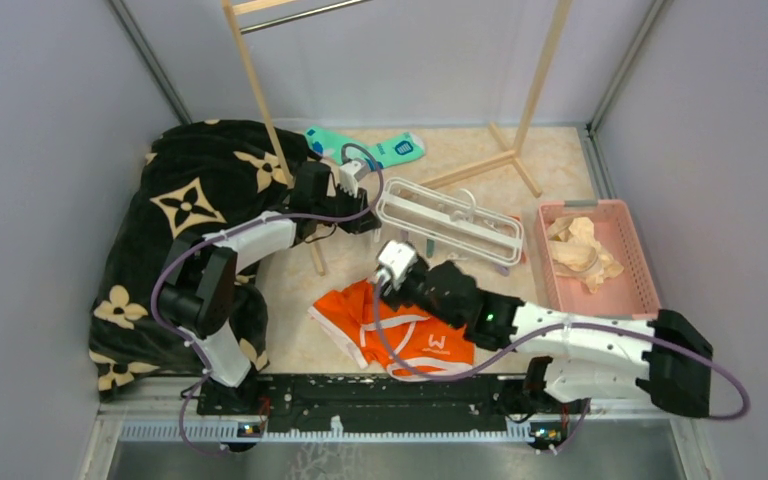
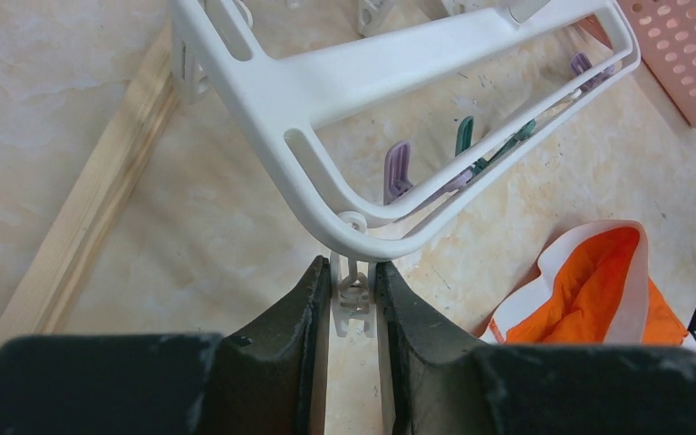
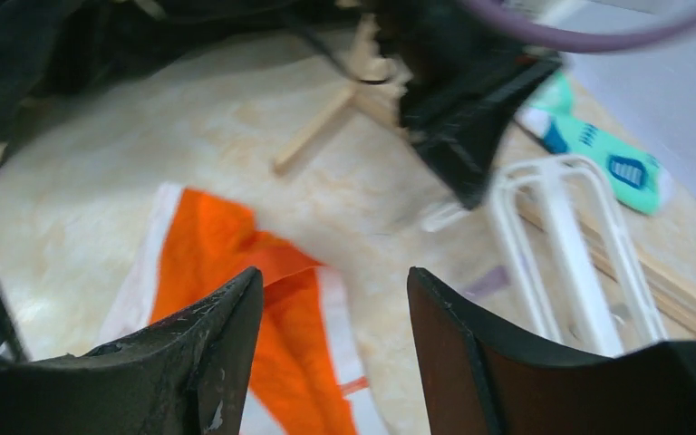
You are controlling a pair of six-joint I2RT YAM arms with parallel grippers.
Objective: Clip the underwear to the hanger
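- Marbled tabletop [image 1: 290, 350], near edge: underwear [image 1: 430, 345] lies rumpled, not clipped.
- Over it the right gripper [image 3: 333, 276] hovers, fingers spread, nothing between them.
- Farther back the hanger [image 2: 263, 100] is held up at its left end, with the left gripper [image 2: 353, 267] pinching a white tab [image 2: 353, 294] at its corner.

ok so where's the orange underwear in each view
top external: underwear at lower centre.
left wrist: underwear at the lower right.
right wrist: underwear at lower left of centre.
shared landmark: the white hanger, seen in all three views.
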